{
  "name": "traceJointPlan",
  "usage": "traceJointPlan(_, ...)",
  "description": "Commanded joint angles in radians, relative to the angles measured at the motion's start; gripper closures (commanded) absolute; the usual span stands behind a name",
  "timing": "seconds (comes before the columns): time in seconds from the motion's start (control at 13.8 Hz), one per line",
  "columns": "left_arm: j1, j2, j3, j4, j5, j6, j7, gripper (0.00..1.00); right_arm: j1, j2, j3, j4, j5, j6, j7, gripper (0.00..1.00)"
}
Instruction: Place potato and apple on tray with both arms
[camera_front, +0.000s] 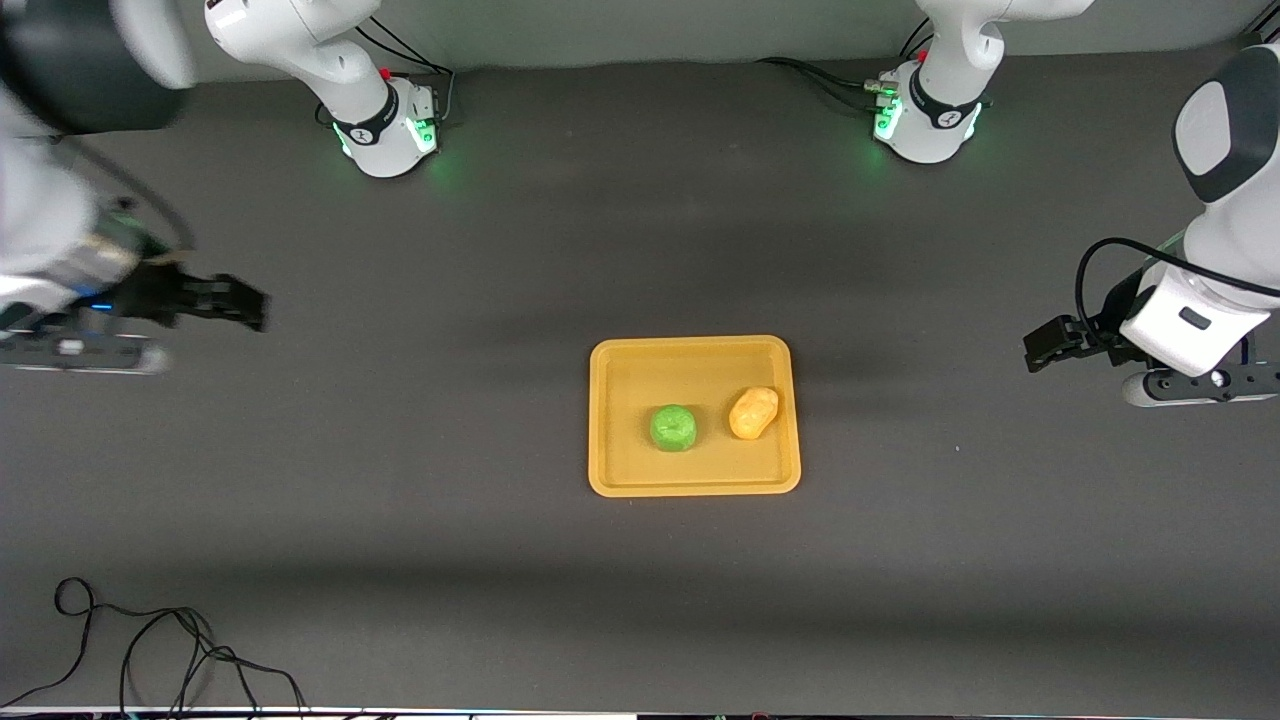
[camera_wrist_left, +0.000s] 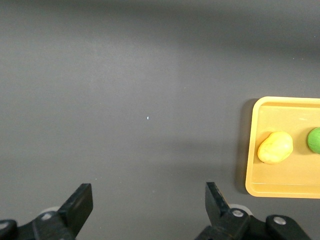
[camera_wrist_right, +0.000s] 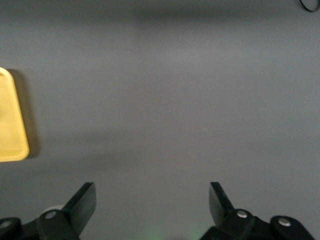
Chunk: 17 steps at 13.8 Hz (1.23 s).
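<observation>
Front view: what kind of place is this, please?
Probably a robotics lab bench: two arm bases bolted to a dark grey table, loose cables at its edge, and a tray holding an apple and a potato.

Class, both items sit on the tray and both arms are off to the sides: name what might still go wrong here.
1. The potato lies close to the tray rim at the left arm's end; a nudge might tip it off.
2. The round apple may roll if the tray is bumped.
3. Both the left pincer and right pincer are open, holding nothing.

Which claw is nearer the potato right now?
Left. The left claw hangs open over bare table beside the potato; the right claw, open, is past the apple.
</observation>
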Motion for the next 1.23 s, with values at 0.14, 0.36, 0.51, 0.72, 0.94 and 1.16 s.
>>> traceJointPlan(0.14, 0.004, 0.009, 0.003, 0.023, -0.011, 0.000, 0.016, 0.00, -0.363, -0.091, 0.266, -0.126, 0.006, 0.076, -0.122, 0.00)
traceJointPlan(0.36, 0.004, 0.009, 0.003, 0.023, -0.011, -0.001, 0.017, 0.00, -0.417, -0.103, 0.315, -0.148, -0.003, 0.092, -0.130, 0.00)
traceJointPlan(0.51, 0.007, 0.006, 0.004, 0.021, -0.009, -0.003, 0.026, 0.00, -0.420, -0.089, 0.314, -0.140, -0.005, 0.092, -0.130, 0.00)
traceJointPlan(0.72, 0.017, -0.010, 0.012, 0.012, -0.011, -0.004, 0.121, 0.00, -0.384, -0.071, 0.309, -0.120, -0.017, 0.089, -0.127, 0.00)
traceJointPlan(0.94, 0.028, -0.052, 0.012, -0.007, -0.009, -0.019, 0.137, 0.00, -0.370, -0.071, 0.295, -0.120, -0.025, 0.083, -0.121, 0.00)
traceJointPlan(1.16, 0.048, -0.087, 0.012, -0.039, -0.009, -0.016, 0.189, 0.00, -0.382, -0.072, 0.285, -0.122, -0.012, 0.080, -0.127, 0.00)
